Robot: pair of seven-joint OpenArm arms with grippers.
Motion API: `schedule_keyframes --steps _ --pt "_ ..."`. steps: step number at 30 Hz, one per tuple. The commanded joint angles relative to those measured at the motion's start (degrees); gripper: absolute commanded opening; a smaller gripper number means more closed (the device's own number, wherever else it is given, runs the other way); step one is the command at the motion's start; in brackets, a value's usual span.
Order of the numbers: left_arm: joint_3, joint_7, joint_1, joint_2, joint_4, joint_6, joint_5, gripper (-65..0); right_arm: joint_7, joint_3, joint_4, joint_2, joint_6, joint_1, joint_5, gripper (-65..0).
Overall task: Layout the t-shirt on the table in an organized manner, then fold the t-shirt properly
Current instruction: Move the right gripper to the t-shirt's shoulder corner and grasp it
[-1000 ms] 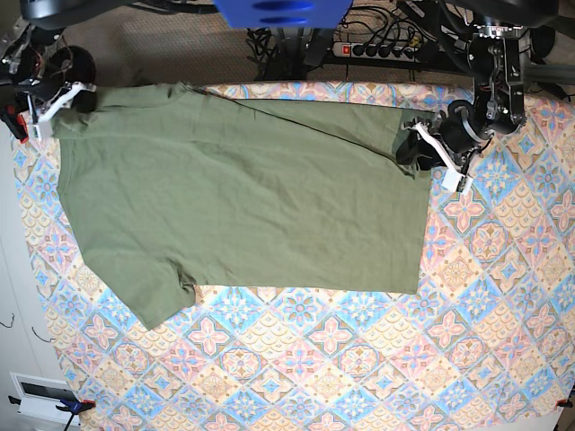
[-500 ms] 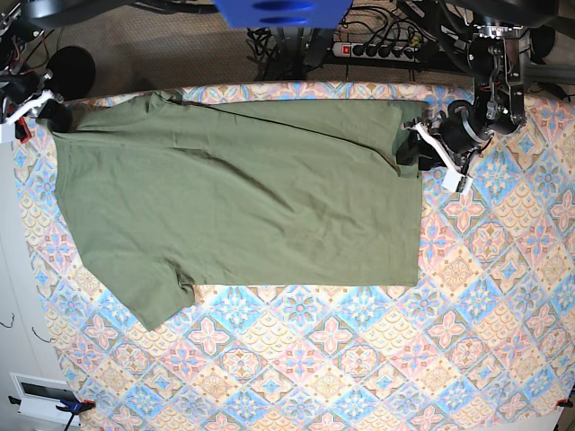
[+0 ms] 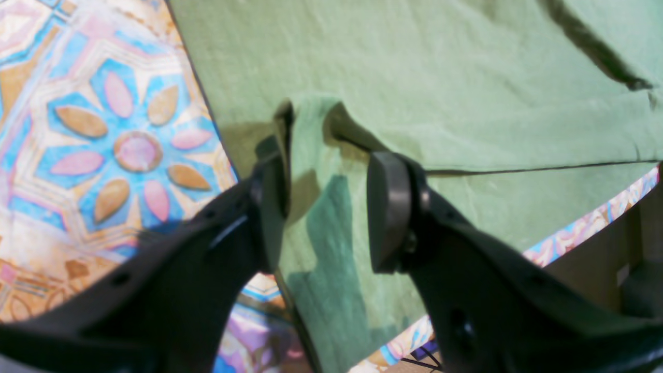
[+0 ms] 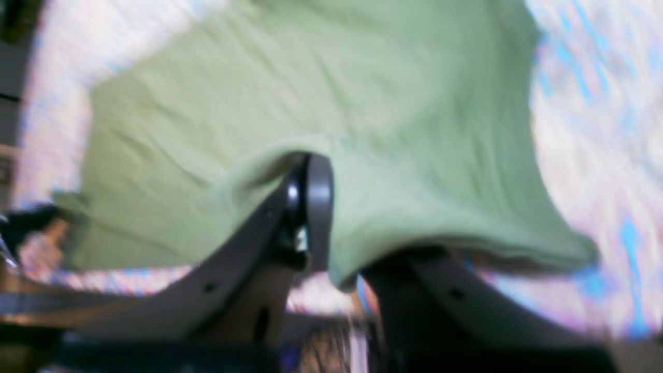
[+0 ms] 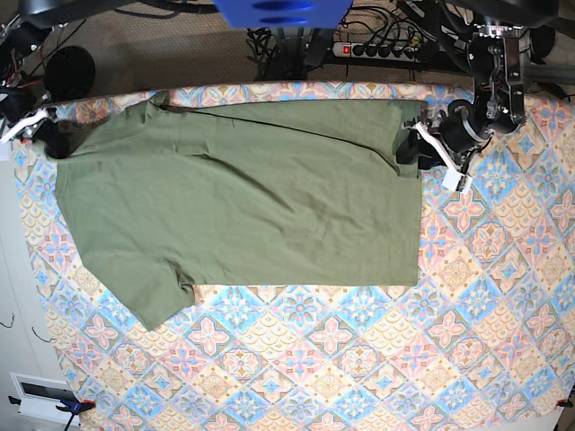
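Note:
The olive-green t-shirt lies spread over the back half of the patterned table, one sleeve pointing to the front left. My right gripper is at the table's back-left edge. In the blurred right wrist view it is shut on a lifted fold of the t-shirt. My left gripper sits at the shirt's back-right corner. The left wrist view shows it open, its jaws well apart over the shirt's edge, and a small raised fold leans against one finger.
Behind the table's back edge are a power strip, cables and a blue part. A white box sits off the front-left corner. The tablecloth lies bare beside the shirt's hem.
My right gripper has pulled its shirt corner left towards the table's edge. The shirt has slid left and its right edge has drawn in. The left arm has stayed put.

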Motion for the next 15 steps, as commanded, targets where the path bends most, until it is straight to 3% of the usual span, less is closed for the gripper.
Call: schedule_keyframes --steps 1,7,12,15 --pt "-0.4 -1.1 -0.3 -0.7 0.9 -0.4 -1.0 -39.3 1.2 0.3 0.7 1.4 0.1 0.7 1.3 -61.3" --pt "-0.4 -1.1 -0.3 -0.7 0.9 -0.4 -0.9 -39.3 1.2 -4.2 0.5 1.4 0.1 7.0 0.7 -61.2" --pt "-0.4 -1.1 -0.2 -0.7 0.9 -0.3 -0.9 -39.3 1.2 -8.5 -2.9 1.0 0.1 12.4 -3.7 -61.2" --pt "-0.4 -1.1 -0.1 -0.7 0.9 -0.3 -0.9 -39.3 1.2 -8.9 -7.8 -1.1 0.1 15.7 -4.4 -61.2"
